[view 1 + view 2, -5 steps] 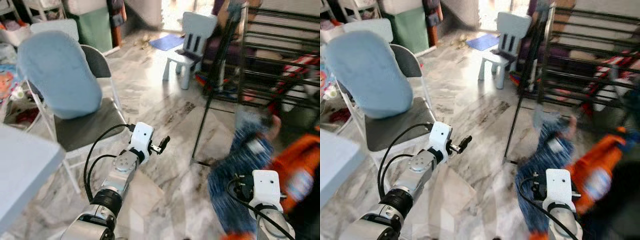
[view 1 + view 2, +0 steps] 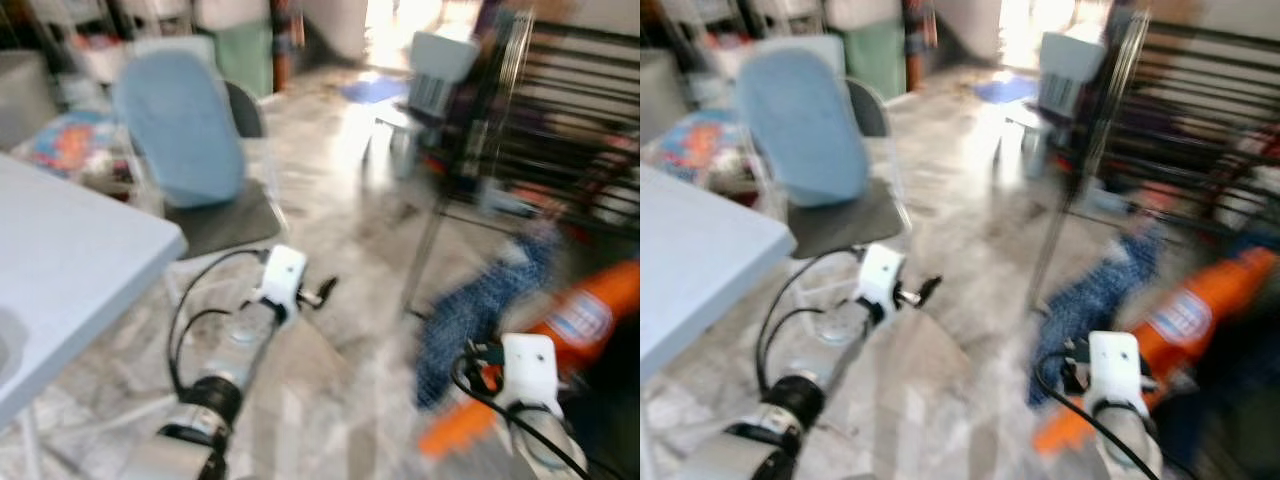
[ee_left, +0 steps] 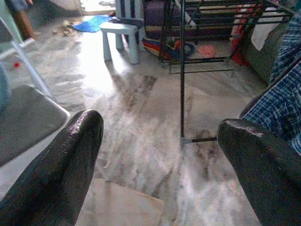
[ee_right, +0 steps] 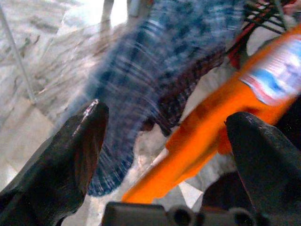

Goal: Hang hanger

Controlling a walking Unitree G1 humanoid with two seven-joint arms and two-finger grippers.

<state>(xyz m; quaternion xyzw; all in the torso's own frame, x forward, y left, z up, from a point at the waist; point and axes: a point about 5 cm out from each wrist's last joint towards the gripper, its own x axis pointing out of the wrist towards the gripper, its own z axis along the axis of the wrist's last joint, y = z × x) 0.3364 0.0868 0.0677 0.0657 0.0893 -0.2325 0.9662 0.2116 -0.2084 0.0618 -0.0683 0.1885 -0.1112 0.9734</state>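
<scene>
Left pincer (image 3: 155, 155): 2 fingers spread wide, holding nothing, above the grey marble floor (image 3: 141, 117). Right pincer (image 4: 164, 155): fingers wide apart, empty, facing a blue checked garment (image 4: 155, 70) and an orange garment (image 4: 225, 108) beside the black metal drying rack (image 2: 540, 110). Hanger: cannot tell.

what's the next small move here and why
Probably pause the turn and let the view settle. The eye views are blurred, both grippers, left and right, are open and empty, and no hanger can be made out among the plaid cloth and orange garment.
</scene>
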